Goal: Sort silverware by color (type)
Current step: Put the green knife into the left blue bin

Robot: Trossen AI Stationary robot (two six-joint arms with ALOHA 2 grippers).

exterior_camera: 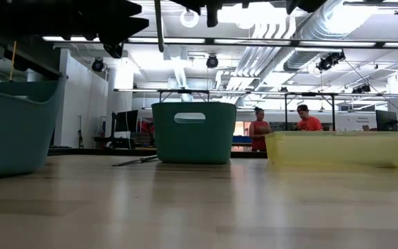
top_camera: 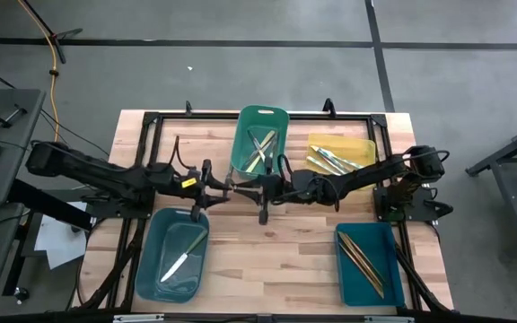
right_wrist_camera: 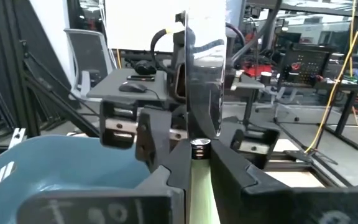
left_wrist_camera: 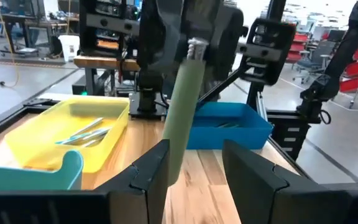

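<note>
A knife with a pale green handle point(left_wrist_camera: 182, 112) and a metal blade point(right_wrist_camera: 204, 81) hangs above the table's middle, blade up. My right gripper point(right_wrist_camera: 199, 158) is shut on it and faces my left gripper point(left_wrist_camera: 194, 168), which is open. The handle's lower end point(left_wrist_camera: 171, 171) stands between the left fingers, close beside one of them. In the high view the two grippers meet at the centre, left point(top_camera: 227, 186) and right point(top_camera: 275, 188). More silverware lies in the green bin point(top_camera: 260, 117), the yellow bin point(top_camera: 366, 144), the near-left teal bin point(top_camera: 151, 269) and the near-right blue bin point(top_camera: 346, 269). My right gripper pinches the knife between its two fingers at the top of the green handle, just under the metal collar point(right_wrist_camera: 199, 148). The fingers come level from the table's right and lie across the knife. The knife stands roughly upright, clear of the table. My left gripper: I cannot tell whether its finger point(left_wrist_camera: 151, 177) touches the handle.
One loose utensil point(exterior_camera: 135, 161) lies on the wood left of the green bin point(exterior_camera: 193, 131). The black frame point(top_camera: 151, 121) runs round the table's edges. Two people point(exterior_camera: 260, 130) stand in the room far behind the yellow bin point(exterior_camera: 337, 149).
</note>
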